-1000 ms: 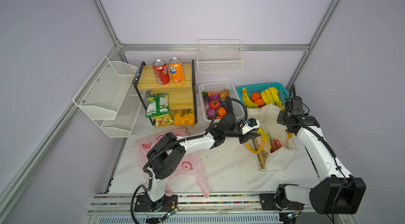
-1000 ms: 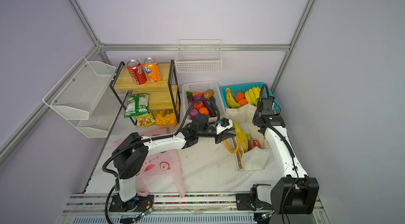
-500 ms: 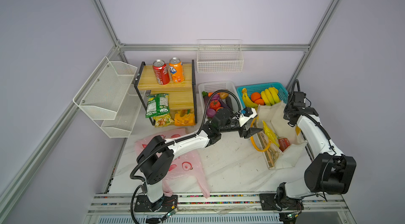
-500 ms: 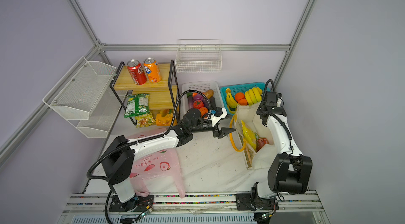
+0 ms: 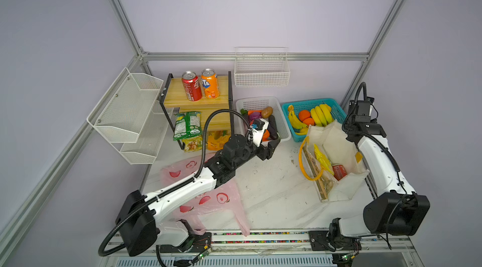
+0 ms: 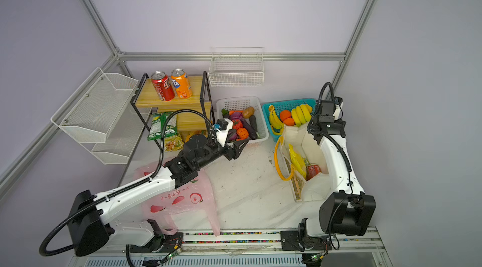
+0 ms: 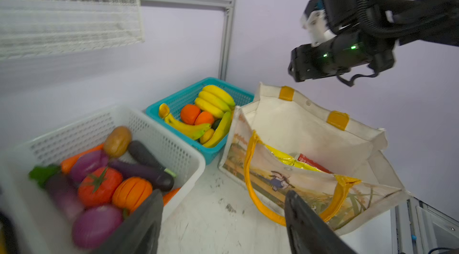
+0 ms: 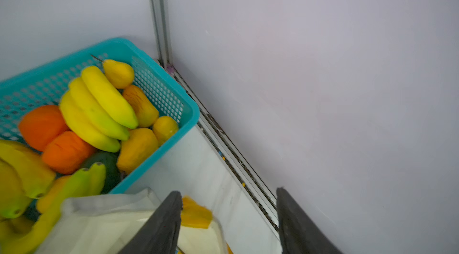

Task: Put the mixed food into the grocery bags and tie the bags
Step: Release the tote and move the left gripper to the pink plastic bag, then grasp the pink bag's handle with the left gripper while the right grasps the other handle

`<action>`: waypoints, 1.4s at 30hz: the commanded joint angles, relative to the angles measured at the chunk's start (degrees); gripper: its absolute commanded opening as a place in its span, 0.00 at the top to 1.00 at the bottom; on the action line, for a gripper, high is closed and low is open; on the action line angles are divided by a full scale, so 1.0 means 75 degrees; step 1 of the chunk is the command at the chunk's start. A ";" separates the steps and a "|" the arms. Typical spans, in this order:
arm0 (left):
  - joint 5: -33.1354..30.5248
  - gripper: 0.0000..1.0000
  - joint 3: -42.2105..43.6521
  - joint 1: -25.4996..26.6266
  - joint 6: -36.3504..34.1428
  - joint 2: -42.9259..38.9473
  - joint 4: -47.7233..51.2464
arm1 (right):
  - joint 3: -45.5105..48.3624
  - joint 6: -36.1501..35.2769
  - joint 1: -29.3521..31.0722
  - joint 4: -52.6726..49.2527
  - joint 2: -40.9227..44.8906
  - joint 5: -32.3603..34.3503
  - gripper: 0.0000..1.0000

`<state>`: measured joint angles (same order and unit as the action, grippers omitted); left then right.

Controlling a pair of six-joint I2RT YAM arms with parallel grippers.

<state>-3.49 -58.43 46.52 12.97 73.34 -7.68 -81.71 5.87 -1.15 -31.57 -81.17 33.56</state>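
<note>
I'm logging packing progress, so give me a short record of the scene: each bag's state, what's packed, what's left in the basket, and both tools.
cloth tote: open, sagging
in tote: chip packet, red can
pink bag: lying flat, untied
white basket: holds tomato, pumpkin, eggplant, onion
left tool: open, empty, at the white basket's near side
right tool: open, empty, over the tote's far rim
</note>
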 commanded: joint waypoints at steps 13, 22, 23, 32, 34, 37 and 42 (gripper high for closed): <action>-0.1173 0.23 0.2319 -0.1283 0.3467 -0.2765 0.6375 | 0.0988 -0.0814 0.5382 0.2388 0.0802 -0.2304 0.21; -0.1543 0.20 0.2609 -0.0503 0.4818 -0.2682 0.7514 | 0.2205 -0.0420 0.5768 0.3071 0.0727 -0.5909 0.21; -0.1628 0.20 0.2612 -0.0677 0.4686 -0.2830 0.7459 | 0.2454 -0.0274 0.5879 0.3084 0.0689 -0.6199 0.21; -0.0760 0.20 0.2168 -0.2777 0.3232 -0.3123 0.6938 | 0.4038 0.1466 0.8373 0.4041 -0.0999 -0.7357 0.17; -0.0809 0.20 0.1937 -0.2925 0.2964 -0.3010 0.6974 | 0.4165 0.1773 0.8804 0.4311 -0.1398 -0.7566 0.16; -0.0826 0.20 0.1770 -0.2981 0.2733 -0.2944 0.6926 | 0.4419 0.2209 0.9178 0.4652 -0.1736 -0.7730 0.13; -0.0720 0.20 0.1675 -0.2988 0.2531 -0.2916 0.6837 | 0.4575 0.2562 0.9410 0.4915 -0.2098 -0.7917 0.24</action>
<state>-9.96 -40.86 24.43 34.96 51.64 45.58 -47.35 21.58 68.97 1.13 -95.90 -23.97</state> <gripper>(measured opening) 0.797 0.796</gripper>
